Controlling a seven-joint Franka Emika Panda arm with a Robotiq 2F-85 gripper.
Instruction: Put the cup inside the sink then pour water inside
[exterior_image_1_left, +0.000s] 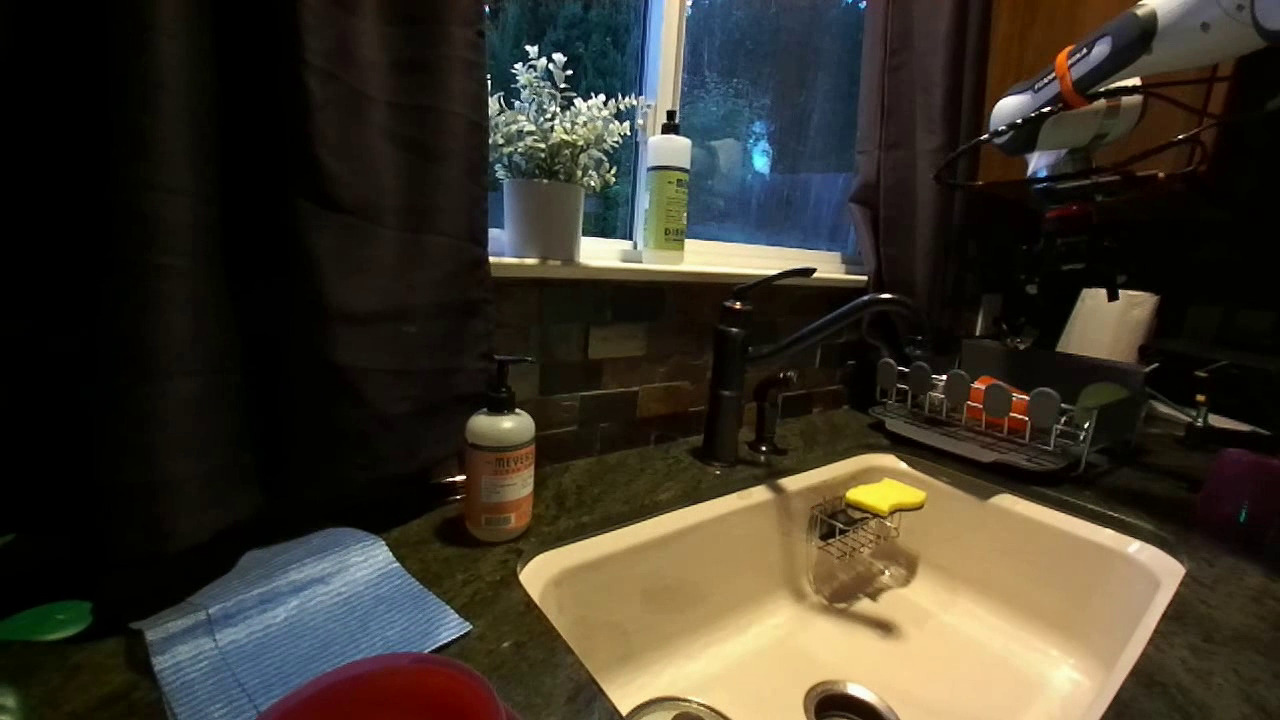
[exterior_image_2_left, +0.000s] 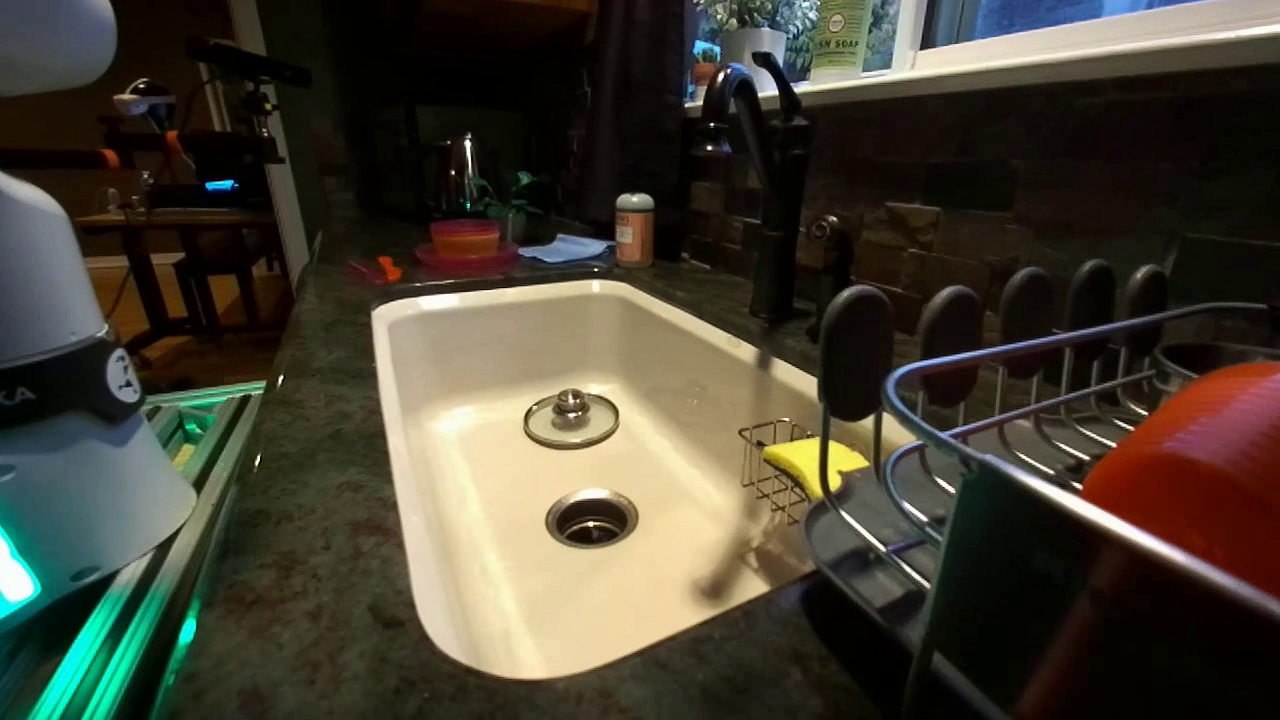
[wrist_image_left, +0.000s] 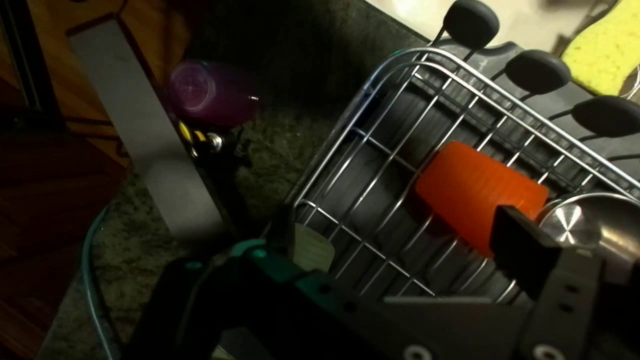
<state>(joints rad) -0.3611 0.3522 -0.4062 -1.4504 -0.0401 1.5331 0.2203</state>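
Well, below the hand (wrist_image_left: 397, 240), the cup (wrist_image_left: 472, 190) lies on its side in the rack (wrist_image_left: 360, 200), slanted to the spread fingers (wrist_image_left: 525, 252).

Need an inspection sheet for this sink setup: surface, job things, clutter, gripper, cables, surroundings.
Surface: dark counter around the sink; wetness cannot be told.
Cup: in the dish rack, beside steel vessel.
Sink: glass lid inside, near the drain.
Flow from the faucet: nothing seen.
Clutter: sponge on wire caddy; blue cloth and soap bottle on counter.
Gripper: open over the dish rack.
Cables: black, looping beside the arm; too dark to judge snags.
Surroundings: window, dark curtains, potted plant.
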